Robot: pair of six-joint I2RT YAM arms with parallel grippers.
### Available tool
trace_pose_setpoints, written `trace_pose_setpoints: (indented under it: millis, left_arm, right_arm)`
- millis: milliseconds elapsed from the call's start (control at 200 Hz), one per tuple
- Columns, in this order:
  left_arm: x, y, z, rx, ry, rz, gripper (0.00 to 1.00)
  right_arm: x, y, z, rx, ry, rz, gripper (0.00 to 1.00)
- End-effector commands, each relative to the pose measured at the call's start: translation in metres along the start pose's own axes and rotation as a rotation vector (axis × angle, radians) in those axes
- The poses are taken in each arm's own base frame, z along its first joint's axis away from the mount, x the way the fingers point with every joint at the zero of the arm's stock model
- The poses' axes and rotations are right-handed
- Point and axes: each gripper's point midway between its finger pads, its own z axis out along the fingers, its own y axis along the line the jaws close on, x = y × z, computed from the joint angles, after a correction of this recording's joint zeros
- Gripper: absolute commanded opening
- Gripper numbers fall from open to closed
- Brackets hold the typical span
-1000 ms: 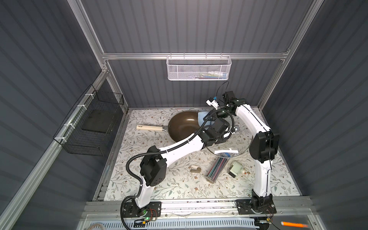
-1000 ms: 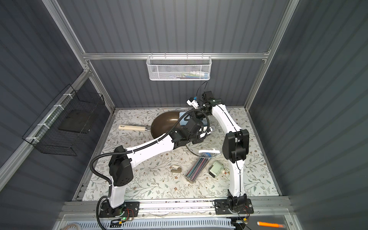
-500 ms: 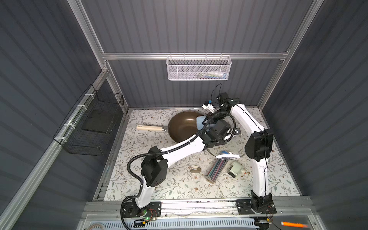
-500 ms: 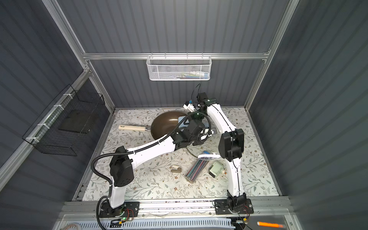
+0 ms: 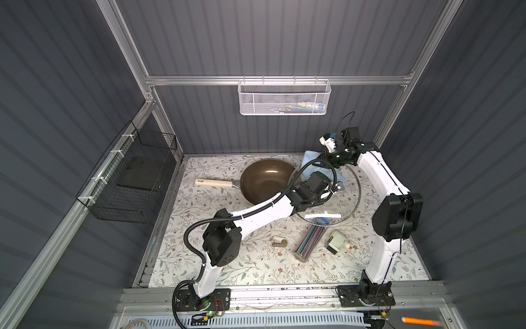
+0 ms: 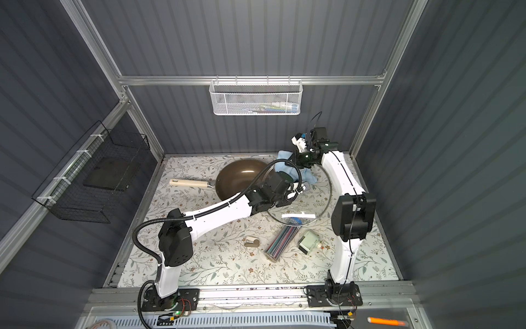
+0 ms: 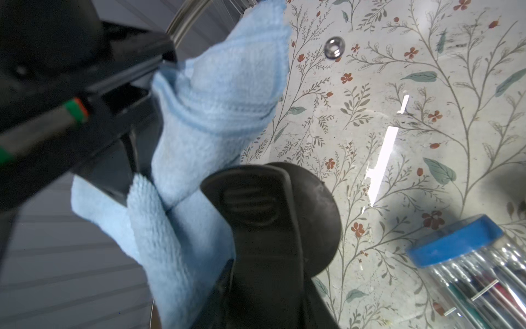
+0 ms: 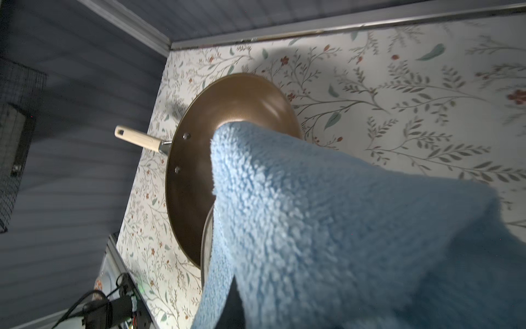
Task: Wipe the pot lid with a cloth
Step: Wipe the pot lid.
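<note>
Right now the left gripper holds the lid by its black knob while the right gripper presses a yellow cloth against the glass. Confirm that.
Not quite: the cloth is light blue, not yellow, as the left wrist view shows. The rest stands: the left gripper is clamped on the pot lid's black knob and the right gripper holds the cloth against the glass.

One pot lid, one cloth, one pan. Lower centre of a top view: one tube of pens, one small beige clip, one pale green gadget. Two wall baskets: white, black.
</note>
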Motion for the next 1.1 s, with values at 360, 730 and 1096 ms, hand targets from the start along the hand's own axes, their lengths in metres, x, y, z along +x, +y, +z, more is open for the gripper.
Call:
trace_pose_setpoints:
  millis: [360, 730, 1096]
  left_arm:
    - [-0.022, 0.109, -0.011, -0.213, -0.149, -0.316, 0.0]
    - [-0.02, 0.131, -0.008, -0.26, -0.156, -0.391, 0.0]
    - [-0.029, 0.148, -0.001, -0.284, -0.18, -0.475, 0.0]
  right_arm:
    - [0.027, -0.027, -0.047, 0.086, -0.137, 0.172, 0.0]
    - [0.046, 0.003, -0.044, -0.096, -0.185, 0.256, 0.0]
    - [0.058, 0.048, -0.021, -0.206, -0.194, 0.295, 0.0]
